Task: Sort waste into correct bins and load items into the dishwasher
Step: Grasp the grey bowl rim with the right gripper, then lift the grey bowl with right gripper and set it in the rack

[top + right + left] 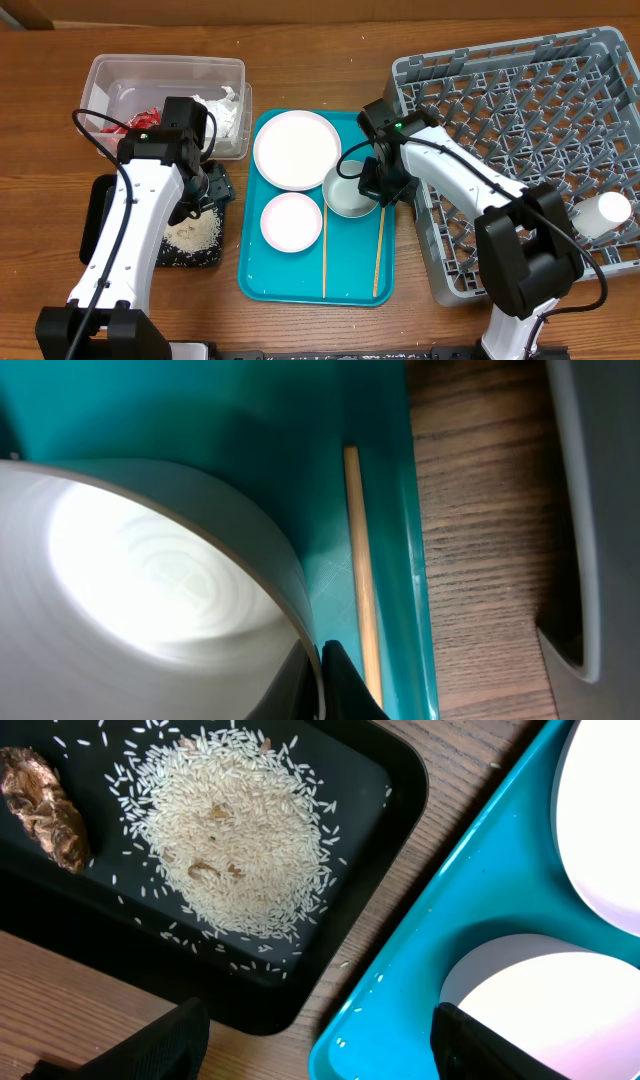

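At right gripper (378, 188): closed tight on rim of grey-white bowl (345, 196), pitched down over teal tray (300, 272). At left gripper (315, 1042): spread wide, empty, above black tray (352, 778).

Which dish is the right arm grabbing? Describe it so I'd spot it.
Find the teal tray mid-table. Near its right edge sits a small bowl, the right hand pinching its rim. It is grey-white; beside it is a pink bowl.

One camera overhead, one on each wrist.
The overhead looks straight down on the whole counter (300, 30); the left wrist hangs low over the black tray (340, 920) and teal tray (430, 950) edge; the right wrist sits tight against the grey-white bowl (150, 590) on that same teal tray.
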Motion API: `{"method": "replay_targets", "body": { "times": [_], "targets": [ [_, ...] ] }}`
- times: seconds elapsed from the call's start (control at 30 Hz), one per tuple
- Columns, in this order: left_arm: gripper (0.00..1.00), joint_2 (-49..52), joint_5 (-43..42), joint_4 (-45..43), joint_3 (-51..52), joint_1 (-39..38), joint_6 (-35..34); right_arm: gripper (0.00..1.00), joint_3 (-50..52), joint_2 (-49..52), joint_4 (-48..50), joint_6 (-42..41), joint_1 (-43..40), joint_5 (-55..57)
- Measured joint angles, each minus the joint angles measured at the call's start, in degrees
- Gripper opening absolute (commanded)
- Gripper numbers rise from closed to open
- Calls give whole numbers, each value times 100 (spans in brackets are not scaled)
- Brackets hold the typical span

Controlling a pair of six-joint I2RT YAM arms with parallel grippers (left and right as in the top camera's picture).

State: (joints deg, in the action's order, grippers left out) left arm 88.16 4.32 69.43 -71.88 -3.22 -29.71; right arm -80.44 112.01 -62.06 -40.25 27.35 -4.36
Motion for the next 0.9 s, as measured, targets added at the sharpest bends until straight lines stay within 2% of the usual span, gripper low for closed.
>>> {"method": "replay_targets", "body": {
  "times": [0.23, 0.47, 0.63, 0.8, 0.9],
  "targets": [
    [73, 0, -2, 2, 0, 0, 0, 4, 0, -378, -197, 26, -63, 127],
    [73, 0, -2, 2, 0, 0, 0, 4, -177, -1495, -409, 238, -151, 925],
    [81, 0, -2, 0, 0, 0, 0, 4, -304, -2524, -168, 448, -203, 2330],
    [100, 0, 0, -26, 0, 0, -22, 4, -352, -3023, 575, 1189, -332, 4247],
    [100, 0, 2, -37, 0, 0, -37, 4, -365, -3023, 1073, 1770, -522, 5016]
  ]
}}
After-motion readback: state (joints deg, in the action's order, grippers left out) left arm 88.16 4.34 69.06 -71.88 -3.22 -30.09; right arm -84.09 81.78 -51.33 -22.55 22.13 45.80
